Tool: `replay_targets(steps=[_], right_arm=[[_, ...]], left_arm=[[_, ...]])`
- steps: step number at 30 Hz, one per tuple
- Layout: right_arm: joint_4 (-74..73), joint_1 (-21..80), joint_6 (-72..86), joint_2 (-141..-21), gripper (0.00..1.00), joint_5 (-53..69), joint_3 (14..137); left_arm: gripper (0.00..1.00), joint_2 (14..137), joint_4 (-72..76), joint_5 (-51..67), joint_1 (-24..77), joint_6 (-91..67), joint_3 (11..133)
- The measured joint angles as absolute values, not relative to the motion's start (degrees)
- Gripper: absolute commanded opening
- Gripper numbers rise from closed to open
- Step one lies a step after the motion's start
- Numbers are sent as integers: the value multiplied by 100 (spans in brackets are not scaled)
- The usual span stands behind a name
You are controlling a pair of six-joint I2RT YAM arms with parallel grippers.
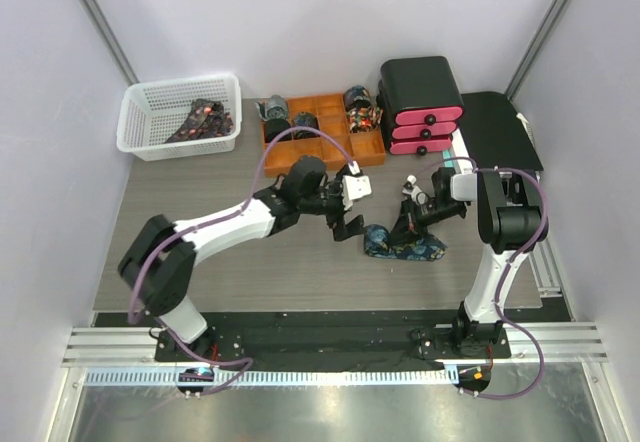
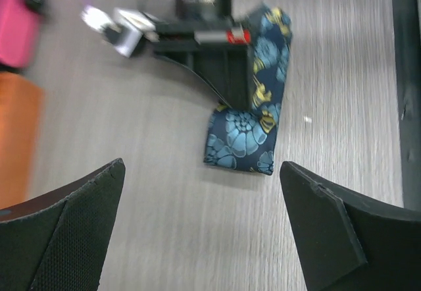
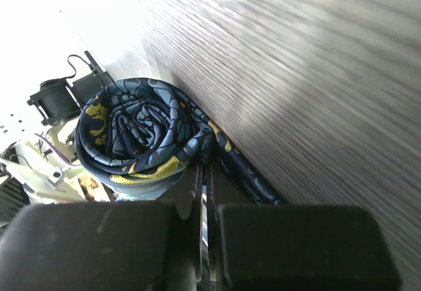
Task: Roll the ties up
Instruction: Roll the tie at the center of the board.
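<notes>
Seen from above, the navy fabric necktie patterned with teal and gold flowers [image 1: 405, 248] lies mid-bench, nearer the right edge. Its long axis runs roughly parallel to the near edge of the grey wood-grain bench [image 1: 200, 262]. The right gripper [image 1: 410, 220] sits over it, and the left gripper [image 1: 348, 226] hangs just beside its left end.

In the left wrist view, the left gripper is spread wide and empty. The necktie's rolled end points toward it.

In the right wrist view, the right gripper is pinched closed on the necktie, which is coiled into a spiral at the fingertips.
</notes>
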State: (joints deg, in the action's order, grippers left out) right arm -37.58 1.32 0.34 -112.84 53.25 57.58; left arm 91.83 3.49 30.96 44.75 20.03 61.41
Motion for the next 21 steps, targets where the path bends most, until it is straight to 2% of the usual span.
replay_targets(steps=[4, 12, 16, 21], right_arm=[[-3806, 279, 36, -11399, 1, 5419, 5806], [-3638, 576, 154, -11528, 1, 5575, 5863], [-3496, 637, 274, -11552, 1, 5618, 5863], [-3395, 676, 397, -11552, 1, 5610, 5861]], left_arm=[[98, 9830, 456, 3404, 4480, 2158, 5990], [89, 10309, 1365, 3686, 4541, 2154, 5627], [74, 10457, 1706, 3736, 4619, 2137, 5594], [67, 10659, 1802, 3677, 4786, 2150, 5588]])
